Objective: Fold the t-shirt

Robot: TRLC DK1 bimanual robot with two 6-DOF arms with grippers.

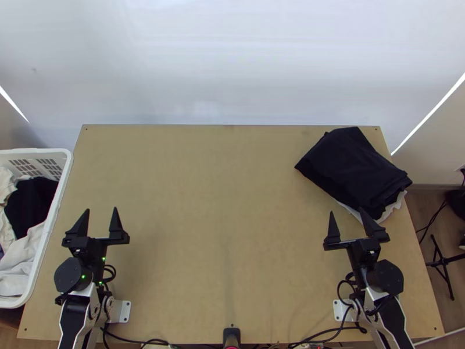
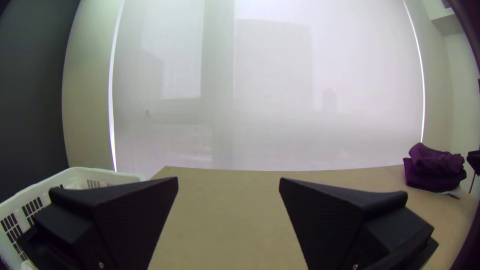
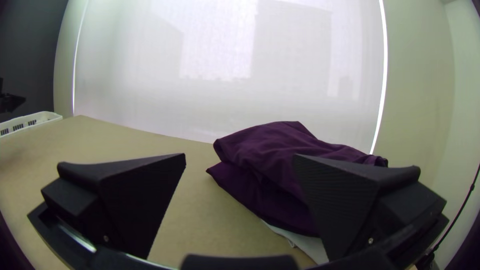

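Dark folded cloth (image 1: 354, 168) lies in a stack at the table's far right, a white piece showing under its near edge; whether the t-shirt is in it I cannot tell. In the right wrist view the dark cloth (image 3: 270, 165) looks purple, layered and loosely folded. My left gripper (image 1: 100, 213) stands open over the table's left part, beside the basket, nothing between its fingers; the left wrist view shows the same gripper (image 2: 228, 181). My right gripper (image 1: 346, 213) is open just nearer than the stack, its fingers (image 3: 345, 200) apart and holding no cloth; the right wrist view shows this gripper (image 3: 240, 157).
A white basket (image 1: 55, 203) with white and dark cloths stands against the table's left side. Bare wood of the table (image 1: 221, 203) stretches between the arms. Black cables (image 1: 325, 334) run along the near edge, and a black stand (image 1: 443, 262) is on the floor at right.
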